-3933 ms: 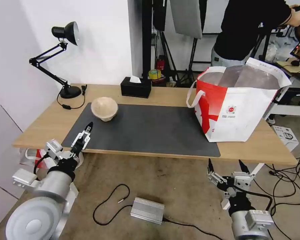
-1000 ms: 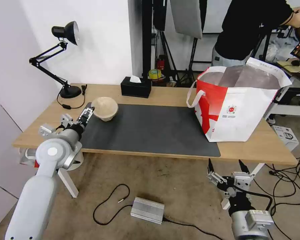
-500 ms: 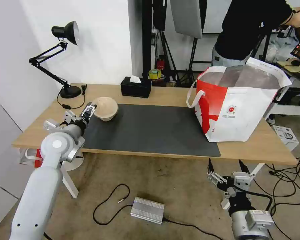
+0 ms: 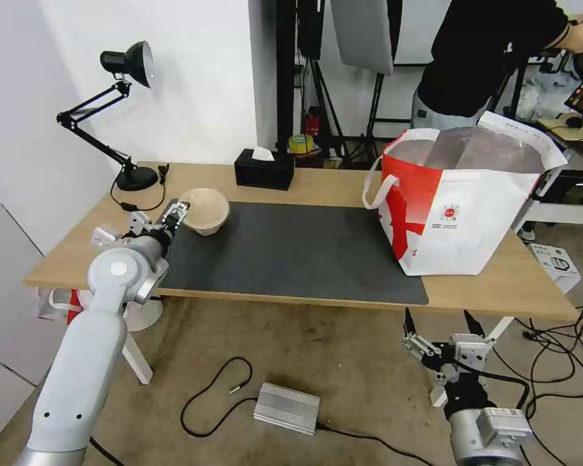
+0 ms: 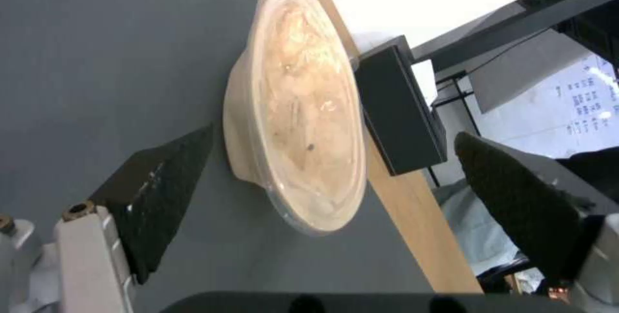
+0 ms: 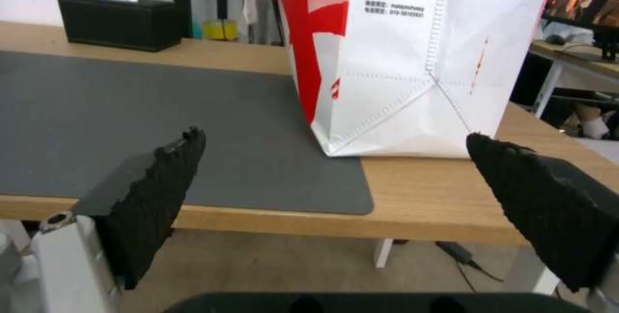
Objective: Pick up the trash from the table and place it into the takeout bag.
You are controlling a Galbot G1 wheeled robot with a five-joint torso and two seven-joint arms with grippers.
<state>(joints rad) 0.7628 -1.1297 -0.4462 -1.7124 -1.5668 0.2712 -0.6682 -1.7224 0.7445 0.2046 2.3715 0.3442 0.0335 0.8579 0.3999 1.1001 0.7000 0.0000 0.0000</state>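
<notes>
The trash in view is a beige pulp bowl (image 4: pixel 205 210) under a clear lid, standing at the far left corner of the dark mat (image 4: pixel 291 249) on the table (image 4: pixel 343 184). My left gripper (image 4: pixel 175 212) is open at the bowl's left side. In the left wrist view the bowl (image 5: pixel 297 110) lies between the fingers (image 5: pixel 161 192) of the left gripper (image 5: pixel 333 135), one beside its wall and one past its lid. The takeout bag (image 4: pixel 463 207) stands open at the right end. My right gripper (image 4: pixel 437 318) hangs open below the table's front edge, facing the bag (image 6: pixel 400 61).
A black tissue box (image 4: pixel 263 169) sits behind the mat and a black desk lamp (image 4: pixel 126 116) at the far left corner. A person stands behind the bag. Cables and a silver box (image 4: pixel 286 408) lie on the floor. A red-and-white plastic bag (image 4: pixel 61 304) hangs under the table's left end.
My left arm came lower and reached forward from the table's front edge to the bowl, edging closer over the last second. The right arm, the bowl and the bag have not moved.
</notes>
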